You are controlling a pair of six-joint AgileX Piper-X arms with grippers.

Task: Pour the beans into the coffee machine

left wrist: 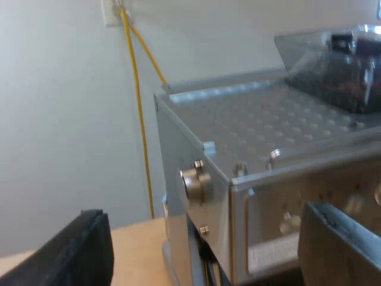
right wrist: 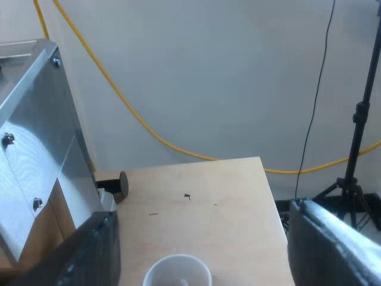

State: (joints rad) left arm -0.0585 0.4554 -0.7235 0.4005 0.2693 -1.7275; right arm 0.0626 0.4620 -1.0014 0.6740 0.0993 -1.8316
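The steel espresso machine [left wrist: 262,149] stands close before my left gripper [left wrist: 208,256], whose black fingers [left wrist: 71,250] are spread wide with nothing between them, level with the machine's upper corner. A smoky bean hopper [left wrist: 336,65] sits on the machine's dimpled top. In the right wrist view, my right gripper [right wrist: 202,250] is open and empty above a white cup [right wrist: 177,271] that stands on the wooden table [right wrist: 232,202]. The machine's steel side panel [right wrist: 36,155] rises beside that cup.
A short black knob-ended part [right wrist: 116,183] sticks out low at the machine's side. A yellow cable [right wrist: 137,119] hangs along the pale wall. The table's edge [right wrist: 271,196] drops off toward a black stand [right wrist: 351,173] on the floor.
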